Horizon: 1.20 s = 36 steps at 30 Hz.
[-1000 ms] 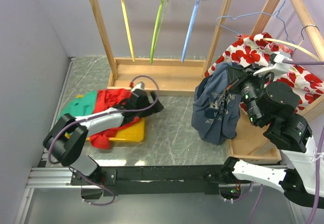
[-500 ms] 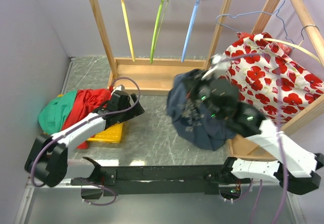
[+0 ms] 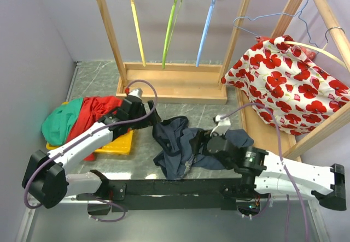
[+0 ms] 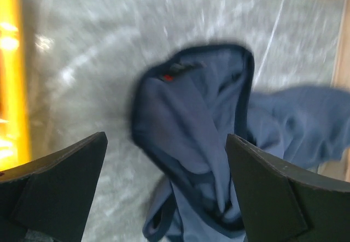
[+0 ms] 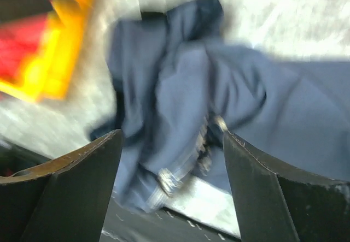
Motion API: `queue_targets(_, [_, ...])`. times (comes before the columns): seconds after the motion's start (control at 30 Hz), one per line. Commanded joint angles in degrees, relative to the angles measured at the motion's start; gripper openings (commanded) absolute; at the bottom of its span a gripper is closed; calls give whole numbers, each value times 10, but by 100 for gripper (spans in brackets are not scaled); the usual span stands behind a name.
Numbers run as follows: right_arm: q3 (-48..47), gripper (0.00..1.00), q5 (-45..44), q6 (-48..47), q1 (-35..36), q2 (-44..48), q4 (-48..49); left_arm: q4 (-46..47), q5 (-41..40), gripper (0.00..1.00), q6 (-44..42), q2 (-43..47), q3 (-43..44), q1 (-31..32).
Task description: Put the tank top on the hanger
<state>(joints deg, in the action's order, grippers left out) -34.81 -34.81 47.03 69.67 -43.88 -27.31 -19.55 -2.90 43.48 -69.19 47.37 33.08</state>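
Since the earlier frame: tank top (image 3: 178, 149) swung off the right side and now lies crumpled on the worktop (image 3: 180, 116), front centre, well apart from the hanger (image 3: 206, 31). Right gripper (image 5: 172, 138) jaws wide, empty. Left gripper (image 4: 164, 141) jaws wide over a strap loop. Advice: pinch a single strap edge and lift slowly to untangle.

Soft matt navy cloth of the rumpled tank top (image 3: 180, 146), bench (image 3: 186, 113) with a grey marbled face and slight sheen, hanger (image 3: 206, 31) of smooth light blue plastic, rack (image 3: 175, 83) of pale bare wood, tray (image 3: 117, 143) of glossy yellow plastic, poppy-print cloth (image 3: 284, 72), matt
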Motion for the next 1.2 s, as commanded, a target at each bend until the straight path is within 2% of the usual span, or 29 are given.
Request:
queue_targets(0.0, [-72, 81, 18, -79, -75, -26, 30, -22, -33, 95, -5, -2, -6, 45])
queue_targets(0.07, [-79, 80, 106, -128, -145, -51, 95, -36, -47, 94, 12, 10, -18, 66])
queue_targets(0.1, [-88, 79, 167, -163, -158, -87, 109, -43, -55, 94, 21, 15, -24, 71])
queue_targets(0.2, [-149, 76, 224, -221, -171, -184, 112, -63, -68, 91, 55, 47, -50, 83])
queue_targets(0.33, [-200, 67, 305, -250, -170, -263, 136, -81, -67, 89, 94, 101, -99, 86])
queue_targets(0.37, [-205, 66, 311, -250, -170, -274, 141, -99, -70, 89, 98, 123, -104, 86])
queue_targets(0.5, [-226, 51, 314, -256, -160, -314, 143, -165, -109, 89, 119, 175, -102, 86])
queue_targets(0.63, [-271, 45, 304, -274, -118, -354, 116, -190, -134, 91, 164, 236, -91, 85])
queue_targets(0.77, [-319, 44, 296, -289, -66, -418, 90, -193, -175, 92, 193, 252, -68, 79])
queue_targets(1.03, [-386, 41, 301, -302, -56, -562, 67, -220, -233, 95, 217, 286, -4, 1])
queue_targets(1.13, [-415, 44, 279, -306, -57, -611, 54, -218, -231, 97, 201, 290, 8, -12])
queue_targets(1.17, [-421, 48, 267, -306, -59, -629, 52, -222, -230, 97, 197, 288, 12, -13])
